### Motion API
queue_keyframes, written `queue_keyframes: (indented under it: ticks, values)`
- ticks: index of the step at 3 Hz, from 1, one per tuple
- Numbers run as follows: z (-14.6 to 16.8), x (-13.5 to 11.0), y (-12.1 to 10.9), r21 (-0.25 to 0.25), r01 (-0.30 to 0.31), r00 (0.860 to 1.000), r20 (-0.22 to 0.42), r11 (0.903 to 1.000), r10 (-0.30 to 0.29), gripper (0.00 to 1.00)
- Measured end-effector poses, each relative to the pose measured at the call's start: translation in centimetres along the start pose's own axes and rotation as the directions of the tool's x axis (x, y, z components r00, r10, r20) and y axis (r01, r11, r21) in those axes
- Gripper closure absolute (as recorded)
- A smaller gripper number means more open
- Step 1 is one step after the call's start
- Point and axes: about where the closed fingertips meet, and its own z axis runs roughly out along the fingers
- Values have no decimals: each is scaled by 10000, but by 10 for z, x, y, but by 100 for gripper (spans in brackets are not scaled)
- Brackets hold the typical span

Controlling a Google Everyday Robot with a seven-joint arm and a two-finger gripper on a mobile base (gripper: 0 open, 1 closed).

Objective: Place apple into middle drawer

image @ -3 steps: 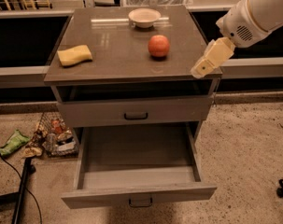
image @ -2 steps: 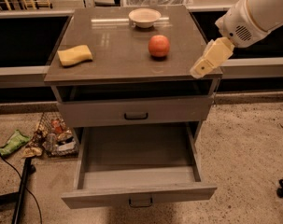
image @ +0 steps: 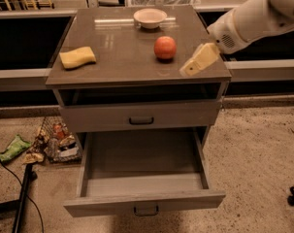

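Note:
The red-orange apple sits on the brown cabinet top, right of centre. My gripper hangs over the top's right front part, a little right of and in front of the apple, not touching it. It points down-left from the white arm. The middle drawer is pulled wide open at the bottom and its box is empty. Its dark handle shows on the front.
A cream bowl stands at the back of the top, a yellow sponge at the left. A shut grey drawer sits above the open one. A wire basket of packets and a black cable lie on the floor, left.
The gripper has moved left and slightly forward over the cabinet top, closer to the apple. The apple, bowl, sponge and drawer have not moved.

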Motion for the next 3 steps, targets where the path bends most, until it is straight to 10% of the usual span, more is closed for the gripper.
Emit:
queue_keyframes:
  ticks: [3]
  values:
    - [97,-23,-64,614,-1428,9724,1948,9878,1285,0]
